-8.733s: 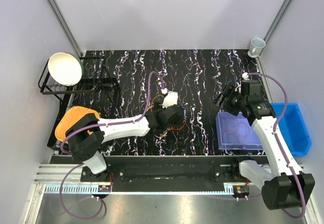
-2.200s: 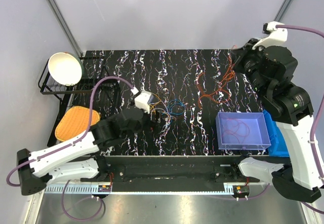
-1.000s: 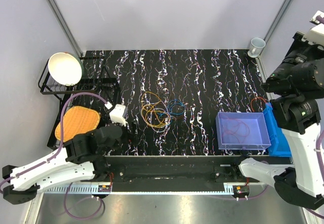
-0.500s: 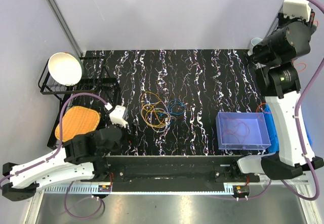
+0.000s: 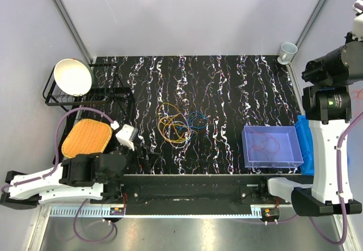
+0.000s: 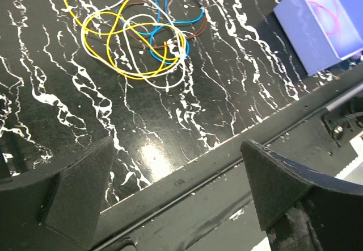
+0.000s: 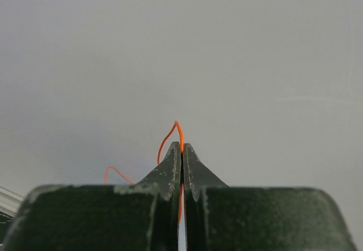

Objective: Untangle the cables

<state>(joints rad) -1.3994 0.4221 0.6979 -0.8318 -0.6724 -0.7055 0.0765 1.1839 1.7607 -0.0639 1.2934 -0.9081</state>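
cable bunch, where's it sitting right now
In the top view the cable bunch lies loose mid-table, left of the clear purple box and ahead of the open left gripper, touching neither.

Shining bright and even from above. Bouncing off the shiny black table (image 6: 142, 149) as one white spot near the front edge. Casting only soft shadows along the grey walls (image 5: 198, 12). Blurring the close fingers (image 7: 170, 170) a little, and fading everything behind them into plain flat grey.
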